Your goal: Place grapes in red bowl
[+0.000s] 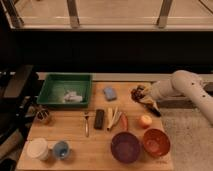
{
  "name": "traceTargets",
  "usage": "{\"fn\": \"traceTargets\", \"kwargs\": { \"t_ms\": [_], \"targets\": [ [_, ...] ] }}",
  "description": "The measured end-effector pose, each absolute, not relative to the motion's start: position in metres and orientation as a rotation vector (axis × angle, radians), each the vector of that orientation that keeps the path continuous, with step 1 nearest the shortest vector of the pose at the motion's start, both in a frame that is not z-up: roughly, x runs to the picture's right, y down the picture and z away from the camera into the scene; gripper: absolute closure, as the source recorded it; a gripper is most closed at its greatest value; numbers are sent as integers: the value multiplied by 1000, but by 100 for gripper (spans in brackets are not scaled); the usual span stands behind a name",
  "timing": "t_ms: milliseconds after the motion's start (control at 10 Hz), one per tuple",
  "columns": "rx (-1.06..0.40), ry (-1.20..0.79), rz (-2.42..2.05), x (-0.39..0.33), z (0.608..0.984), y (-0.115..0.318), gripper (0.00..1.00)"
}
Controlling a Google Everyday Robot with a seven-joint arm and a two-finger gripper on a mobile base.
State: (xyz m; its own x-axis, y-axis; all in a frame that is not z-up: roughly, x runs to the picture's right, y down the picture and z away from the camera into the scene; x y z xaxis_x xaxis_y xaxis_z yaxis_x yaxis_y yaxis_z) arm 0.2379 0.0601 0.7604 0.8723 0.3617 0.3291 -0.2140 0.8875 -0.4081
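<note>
The grapes (136,92), a dark reddish-brown bunch, hang at the tip of my gripper (142,96) above the table's back right part. The gripper is shut on them, and my white arm (177,85) reaches in from the right. The red bowl (156,141), orange-red with a paler inside, stands at the table's front right, well in front of the gripper and slightly to its right. Nothing shows inside it.
A purple bowl (125,146) stands left of the red bowl, and an apple (145,120) lies between gripper and bowls. A green tray (66,90) is at back left, with a blue sponge (110,93) beside it. Utensils and a dark bar (99,119) lie mid-table, cups (38,148) front left.
</note>
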Motion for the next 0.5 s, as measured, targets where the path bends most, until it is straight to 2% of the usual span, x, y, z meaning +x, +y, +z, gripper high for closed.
{"fn": "traceTargets", "kwargs": {
  "t_ms": [500],
  "targets": [
    [-415, -306, 360, 276, 674, 119, 100]
  ]
}}
